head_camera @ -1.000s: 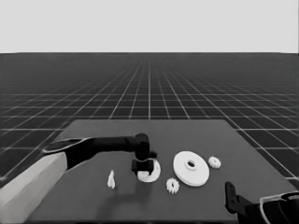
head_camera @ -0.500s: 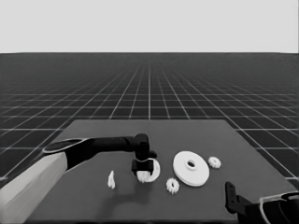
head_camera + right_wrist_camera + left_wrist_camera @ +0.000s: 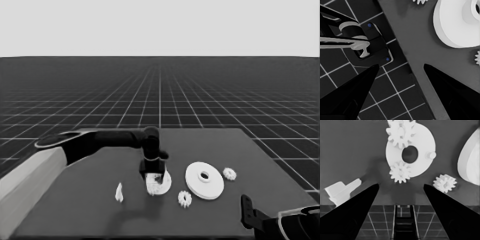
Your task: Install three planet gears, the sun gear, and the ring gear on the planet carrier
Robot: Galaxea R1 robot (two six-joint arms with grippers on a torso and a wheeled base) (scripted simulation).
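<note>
The smaller round part, the planet carrier (image 3: 164,184) (image 3: 421,157), lies at the table's middle front. Two planet gears (image 3: 400,135) (image 3: 400,171) sit on it, and a bare peg (image 3: 432,155) shows on its face. My left gripper (image 3: 153,176) (image 3: 401,185) hangs open just above the carrier's near edge, holding nothing. One loose gear (image 3: 184,199) (image 3: 445,183) lies in front of the carrier. Another gear (image 3: 229,173) lies right of the larger round part, the ring gear (image 3: 205,180) (image 3: 455,22). My right gripper (image 3: 401,65) waits open at the table's near right corner (image 3: 260,220).
A thin white piece (image 3: 119,192) (image 3: 341,191) lies left of the carrier. The left arm's pale grey part (image 3: 30,185) fills the lower left corner of the head view. Dark machinery with blue lights (image 3: 367,45) sits past the table's edge in the right wrist view.
The left arm has risen slightly over the smaller round part. The parts on the table and the right arm have not moved.
</note>
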